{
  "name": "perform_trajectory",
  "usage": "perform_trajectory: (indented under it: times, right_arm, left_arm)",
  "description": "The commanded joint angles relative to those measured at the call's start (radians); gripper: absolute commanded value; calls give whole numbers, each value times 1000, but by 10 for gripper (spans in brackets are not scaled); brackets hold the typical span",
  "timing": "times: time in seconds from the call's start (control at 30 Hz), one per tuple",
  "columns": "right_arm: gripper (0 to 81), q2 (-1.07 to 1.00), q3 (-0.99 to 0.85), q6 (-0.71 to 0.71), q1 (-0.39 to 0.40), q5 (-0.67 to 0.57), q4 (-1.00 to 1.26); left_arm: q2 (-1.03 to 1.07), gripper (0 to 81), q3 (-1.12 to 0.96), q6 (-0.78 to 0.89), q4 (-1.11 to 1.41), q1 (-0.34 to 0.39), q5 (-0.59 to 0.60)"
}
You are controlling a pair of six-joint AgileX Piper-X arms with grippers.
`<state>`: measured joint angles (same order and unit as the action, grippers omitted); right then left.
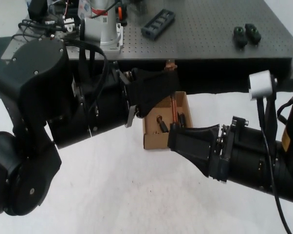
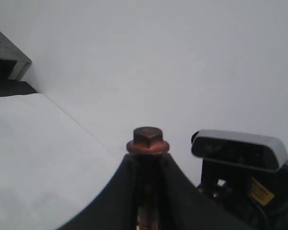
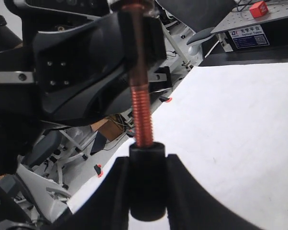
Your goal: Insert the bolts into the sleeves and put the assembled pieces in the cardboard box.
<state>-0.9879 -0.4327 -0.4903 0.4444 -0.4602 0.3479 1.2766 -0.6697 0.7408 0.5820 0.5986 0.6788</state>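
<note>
High view: the left pincer (image 1: pixel 158 92) is closed on a copper bolt (image 1: pixel 174 105), head up. The shank runs down from its fingers toward the right pincer (image 1: pixel 178 136), which sits just beneath. Under both, on the white surface (image 1: pixel 137 195), lies the open cardboard box (image 1: pixel 154 141). It holds what look like finished pieces (image 1: pixel 161 124), though they are too small to tell apart for certain.

Left wrist view: the bolt's hexagonal head stands just beyond the two fingertips, and the shank is pinched between them. The other arm's wrist camera (image 2: pixel 239 148) sits near and to one side.

Right wrist view: the right pincer is pressed onto a black sleeve (image 3: pixel 147 182), held upright between its fingers. The threaded end of the bolt meets the sleeve's top opening in line with it. How far it has gone in, if at all, is hidden by the rim.

The step in hand appears to be the insertion itself: bolt and sleeve are aligned and touching over the box. The next move calls for the left pincer to press the bolt straight along its axis while the right pincer keeps the sleeve steady. Any tilt may jam the thread at the mouth. Only once the bolt is seated should the piece go down into the box beneath the pincers.
</note>
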Motion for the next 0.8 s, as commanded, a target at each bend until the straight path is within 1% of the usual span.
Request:
perform_trajectory:
  times: [0.0,0.17,0.27,0.3,0.37,0.4,0.47,0.5,0.57,0.63,0.73,0.77]
  right_arm:
    - [20,17,-16,12,-6,-56,99]
    - [20,17,-16,19,-6,-15,108]
    - [20,17,-16,19,-6,-1,115]
    - [20,17,-16,19,-6,-1,115]
    - [20,15,-16,19,-13,3,109]
    - [20,15,-16,19,-22,12,105]
    - [20,15,-23,29,-51,68,69]
    - [20,10,-32,60,-72,103,30]
    - [20,-19,-68,124,-119,175,-65]
    - [20,-84,-129,190,-157,217,-146]
    - [20,-254,-265,299,-196,280,-231]
    - [20,-322,-319,332,-204,297,-258]
  left_arm:
    - [-1,7,-2,-27,-4,6,38]
    - [-1,7,-2,-23,-4,6,41]
    - [-1,3,-2,-23,-4,6,88]
    - [-1,32,-2,-29,-4,6,103]
    - [-1,150,-2,-31,-4,6,110]
    - [-1,251,-2,-31,-4,6,109]
    - [-1,467,-2,-31,-7,3,68]
    - [-1,519,-2,-27,-18,3,27]
    - [-1,502,-2,-41,-46,3,-51]
    - [-1,447,-2,-101,-96,3,-142]
    - [-1,375,-2,-176,-188,1,-299]
    - [-1,340,-2,-186,-214,2,-328]
